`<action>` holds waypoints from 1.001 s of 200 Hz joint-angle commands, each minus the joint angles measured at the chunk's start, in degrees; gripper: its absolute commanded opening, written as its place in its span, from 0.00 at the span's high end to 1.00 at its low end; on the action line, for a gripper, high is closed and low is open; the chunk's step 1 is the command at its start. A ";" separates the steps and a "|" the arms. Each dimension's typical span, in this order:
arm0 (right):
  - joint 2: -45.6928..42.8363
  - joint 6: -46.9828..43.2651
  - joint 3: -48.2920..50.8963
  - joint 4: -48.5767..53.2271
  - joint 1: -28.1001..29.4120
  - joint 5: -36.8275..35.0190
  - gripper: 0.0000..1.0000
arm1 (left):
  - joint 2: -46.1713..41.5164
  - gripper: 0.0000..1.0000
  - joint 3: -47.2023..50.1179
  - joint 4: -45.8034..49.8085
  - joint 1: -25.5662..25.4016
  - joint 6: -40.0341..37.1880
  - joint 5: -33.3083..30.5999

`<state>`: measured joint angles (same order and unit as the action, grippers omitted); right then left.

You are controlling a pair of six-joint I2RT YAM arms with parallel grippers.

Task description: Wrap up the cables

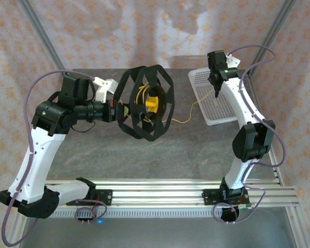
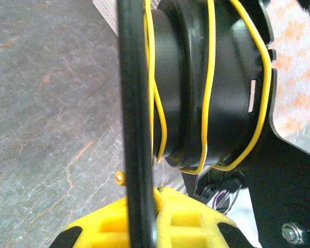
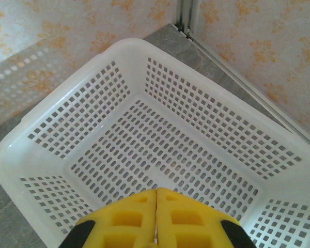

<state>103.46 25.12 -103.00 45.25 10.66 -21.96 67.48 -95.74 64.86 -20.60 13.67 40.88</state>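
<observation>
Overhead view of a grey table [image 1: 144, 155] with two robot arms. At the left of the frame, the left gripper [image 1: 115, 110] is clamped on the side of a black octagonal spool [image 1: 144, 103] and holds it upright on its edge at centre frame. The cables [image 1: 175, 122], thin yellow wire, sit partly in loose loops inside the spool. One tail leaves the spool's lower right, runs rightward above the table, then bends up toward a white basket [image 1: 217, 111] at the upper right. The right gripper [image 1: 217, 90] hangs over that basket with its fingers shut on the end of that tail.

The tail hangs down and to the left of the right gripper in the frame, with its long axis roughly left to right. The right arm already holds its end, since the left is occupied with the spool.

From the left wrist camera, the left gripper [image 2: 156, 206] pinches a black bar of the spool [image 2: 136, 103], and the cables [image 2: 210, 77] loop slackly around the dark drum just beyond.

From the right wrist camera, the right gripper [image 3: 156, 206] shows its yellow fingers touching above the basket [image 3: 160, 150].
</observation>
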 commanded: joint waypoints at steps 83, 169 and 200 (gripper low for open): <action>1.50 3.11 -12.94 4.94 -1.93 -1.80 1.00 | -1.91 1.00 11.14 -2.66 -18.22 -14.78 -21.62; -8.18 6.82 -3.82 -2.47 -2.05 10.75 1.00 | 8.18 1.00 16.36 -6.28 -27.72 -23.30 -53.16; -11.65 8.22 -3.28 -4.95 -2.04 17.40 1.00 | 12.22 1.00 15.68 -6.81 -27.71 -25.62 -58.49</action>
<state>96.36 31.16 -106.83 44.82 9.17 -9.76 78.48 -79.31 60.84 -48.01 -8.67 -7.84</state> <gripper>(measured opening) 0.046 0.059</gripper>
